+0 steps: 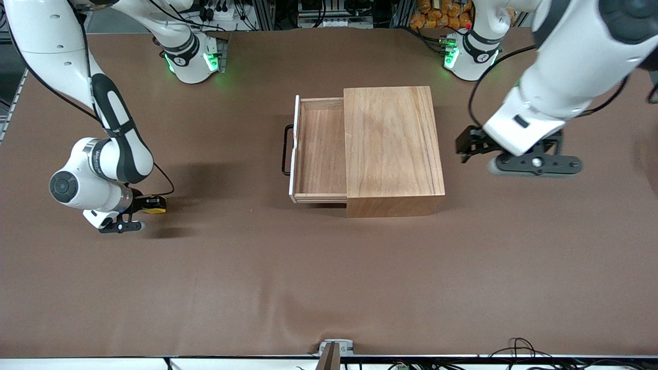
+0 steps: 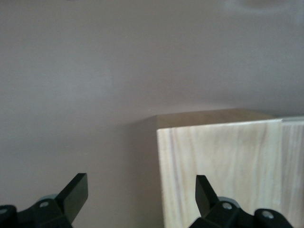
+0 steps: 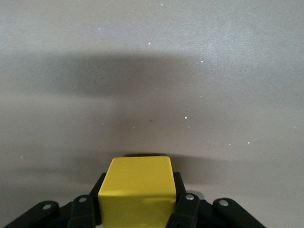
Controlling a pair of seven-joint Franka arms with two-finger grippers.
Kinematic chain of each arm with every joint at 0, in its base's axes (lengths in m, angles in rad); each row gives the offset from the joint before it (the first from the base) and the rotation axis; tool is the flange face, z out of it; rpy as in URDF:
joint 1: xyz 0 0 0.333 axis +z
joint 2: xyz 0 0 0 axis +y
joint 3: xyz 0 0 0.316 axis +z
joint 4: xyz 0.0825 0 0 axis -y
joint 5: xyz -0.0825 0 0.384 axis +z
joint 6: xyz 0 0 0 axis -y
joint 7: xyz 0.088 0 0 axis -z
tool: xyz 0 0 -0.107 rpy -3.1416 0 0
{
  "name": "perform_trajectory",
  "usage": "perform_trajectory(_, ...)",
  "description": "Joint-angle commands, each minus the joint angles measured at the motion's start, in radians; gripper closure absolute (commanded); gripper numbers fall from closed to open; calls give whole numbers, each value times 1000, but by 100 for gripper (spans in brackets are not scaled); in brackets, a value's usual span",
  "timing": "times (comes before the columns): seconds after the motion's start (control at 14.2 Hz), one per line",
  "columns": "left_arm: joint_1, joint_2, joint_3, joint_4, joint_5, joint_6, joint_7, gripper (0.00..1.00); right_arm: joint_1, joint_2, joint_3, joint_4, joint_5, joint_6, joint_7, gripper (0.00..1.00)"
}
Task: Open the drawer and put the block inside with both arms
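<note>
right gripper (image 3: 137,209) pinching small yellow cube block (image 3: 137,187) above table | left gripper (image 2: 140,199) spread beside wooden box (image 1: 393,149) | light-wood drawer (image 1: 318,149) open

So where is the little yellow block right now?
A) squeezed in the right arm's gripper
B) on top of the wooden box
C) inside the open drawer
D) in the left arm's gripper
A: the right gripper has its fingers closed on the yellow block, while the open drawer shows only bare wood.
</note>
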Motion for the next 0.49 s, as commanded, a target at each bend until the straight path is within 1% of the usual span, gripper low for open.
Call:
perform_trajectory(0.0, 97, -52, -9, -27, -28, -40, 144, 0, 4, -93, 4, 51, 22, -140, -43, 100)
perform_trajectory(0.14, 161, -87, -10, -31, -81, -97, 176, 0, 3, -104, 4, 178, 22, -324, -76, 100)
perform_trajectory(0.28, 174, -116, -9, -39, -86, -141, 165, 0, 12, -101, 6, 312, 23, -507, -80, 100)
perform_trajectory(0.42, 186, -155, -7, -89, -89, -143, 156, 0, 47, -104, 10, 395, 25, -605, -77, 100)
